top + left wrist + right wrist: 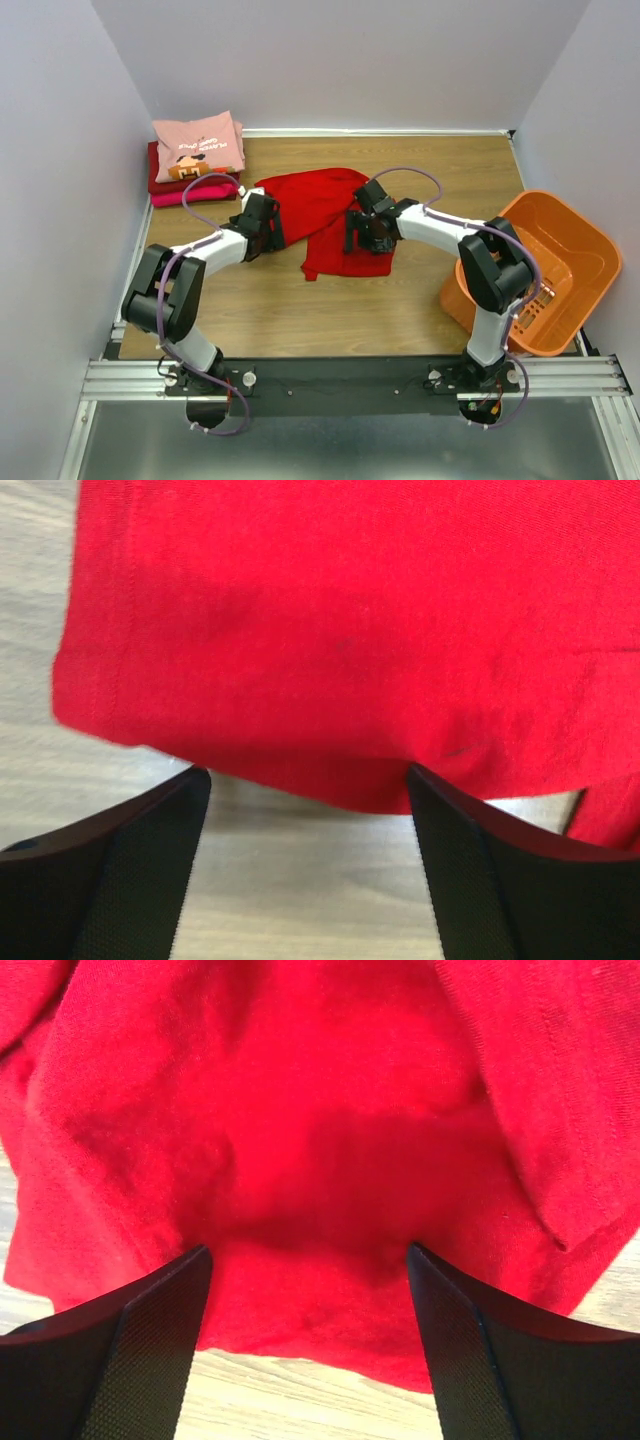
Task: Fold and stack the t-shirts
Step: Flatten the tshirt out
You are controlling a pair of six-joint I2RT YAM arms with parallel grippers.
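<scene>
A bright red t-shirt (320, 215) lies crumpled on the wooden table between both arms. My left gripper (268, 225) is open at its left edge; in the left wrist view the shirt's hem (340, 660) lies just beyond the spread fingers (120, 870), bare wood between them. My right gripper (358, 235) is open over the shirt's right part; in the right wrist view the red cloth (310, 1160) lies between and beyond the fingers (470, 1360). A folded stack sits at the back left: a light pink printed tee (198, 145) on top of dark red and magenta ones (190, 190).
An orange plastic basket (545, 270) stands tilted at the right edge of the table beside the right arm. Grey walls close the table at left, back and right. A metal rail (350, 378) runs along the near edge.
</scene>
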